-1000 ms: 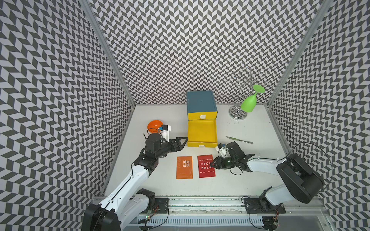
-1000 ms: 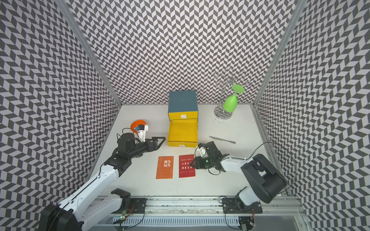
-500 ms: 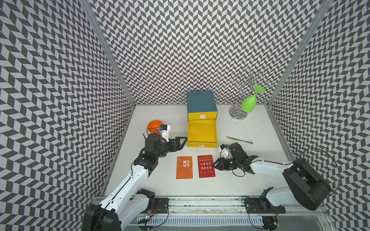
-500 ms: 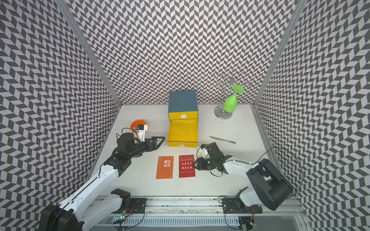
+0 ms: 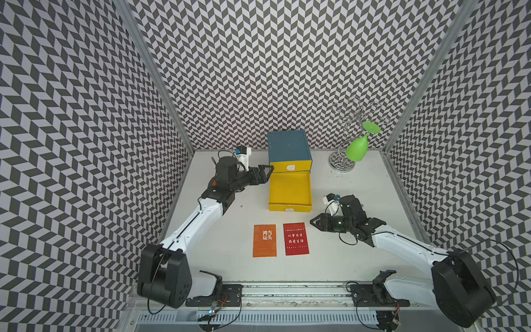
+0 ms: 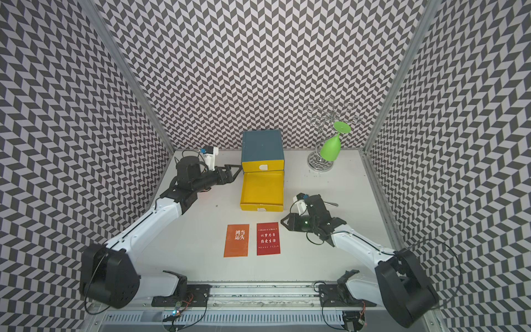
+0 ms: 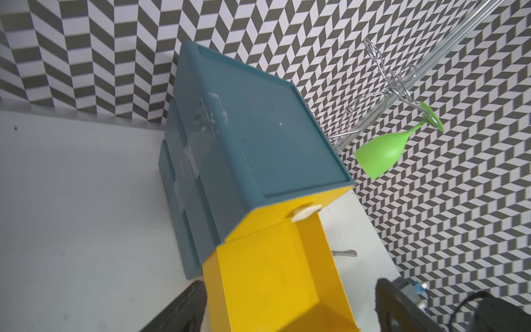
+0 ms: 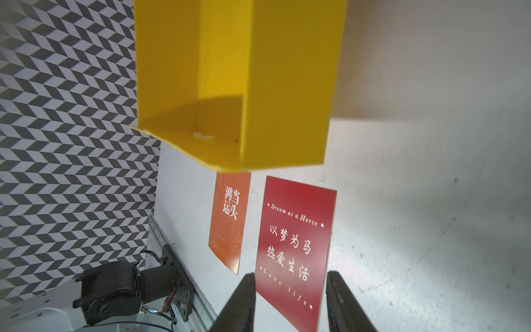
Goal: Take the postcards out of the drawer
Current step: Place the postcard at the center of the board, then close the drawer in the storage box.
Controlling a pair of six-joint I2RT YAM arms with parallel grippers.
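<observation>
Orange card (image 5: pixel 264 240), bold white characters, and red card (image 5: pixel 295 239), small white lettering, flat side by side on table (image 5: pixel 359 258) before open yellow drawer (image 5: pixel 289 189), seemingly empty. Probably light, thin, slick, bendable; best pinched at a short edge. Right gripper (image 5: pixel 314 225) half-spread, empty, just beside red card; left gripper (image 5: pixel 265 172) spread wide beside cabinet (image 5: pixel 288 146)

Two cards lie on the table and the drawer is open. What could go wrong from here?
The open left tool hangs close beside the cabinet and the pulled-out drawer; a sideways move might knock them. The open right tool hangs near the red postcard; a sweep could push it onto the orange postcard.
</observation>
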